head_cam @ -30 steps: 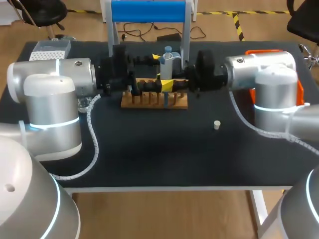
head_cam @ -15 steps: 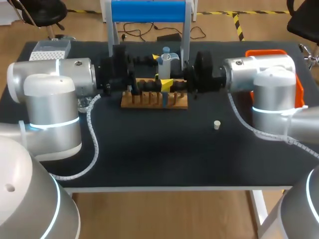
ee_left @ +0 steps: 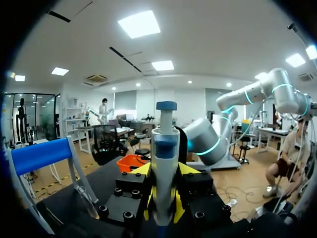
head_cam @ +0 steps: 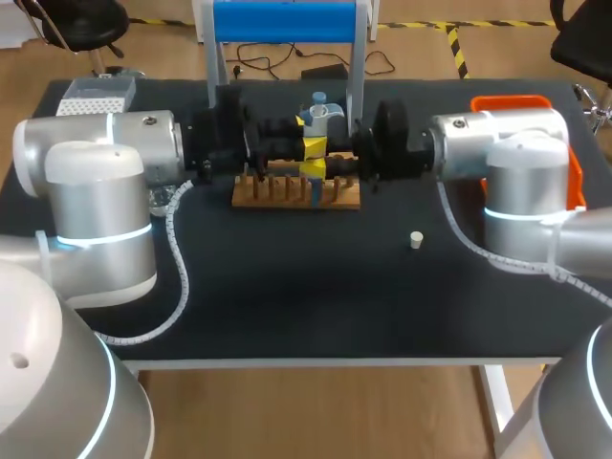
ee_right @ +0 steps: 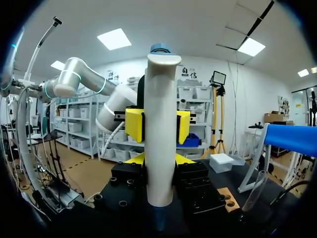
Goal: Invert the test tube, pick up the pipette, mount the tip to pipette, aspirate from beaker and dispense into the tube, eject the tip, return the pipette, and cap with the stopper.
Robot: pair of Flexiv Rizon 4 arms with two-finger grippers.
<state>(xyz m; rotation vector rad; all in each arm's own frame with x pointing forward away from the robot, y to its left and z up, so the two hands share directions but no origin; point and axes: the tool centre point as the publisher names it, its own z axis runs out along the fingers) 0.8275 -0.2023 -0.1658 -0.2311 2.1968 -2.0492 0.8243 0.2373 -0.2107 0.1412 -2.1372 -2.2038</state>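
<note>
Over the rack (head_cam: 296,191) my two claws meet nose to nose, and the pipette (head_cam: 319,113) stands upright between them, its blue button on top. My right claw (ee_right: 159,161) grips the pipette's body, with a yellow tip pressed to each side. My left claw (ee_left: 163,212) comes in from the other side of the rack and is narrowed onto the same body. Its yellow pads seem to touch both sides too, though the close view makes that hard to be sure of.

The pipette is lifted clear above the rack's far edge and touches nothing but my fingers. The stopper (head_cam: 416,239) sits on the table (head_cam: 287,306) to the right of the rack and nearer to me, well apart from it. The tip box (head_cam: 96,93) is well to the left of the rack, farther back. An orange bin (head_cam: 524,103) lies to the rack's right, partly behind my right arm. A blue-topped stand (head_cam: 287,21) rises just behind the rack.
</note>
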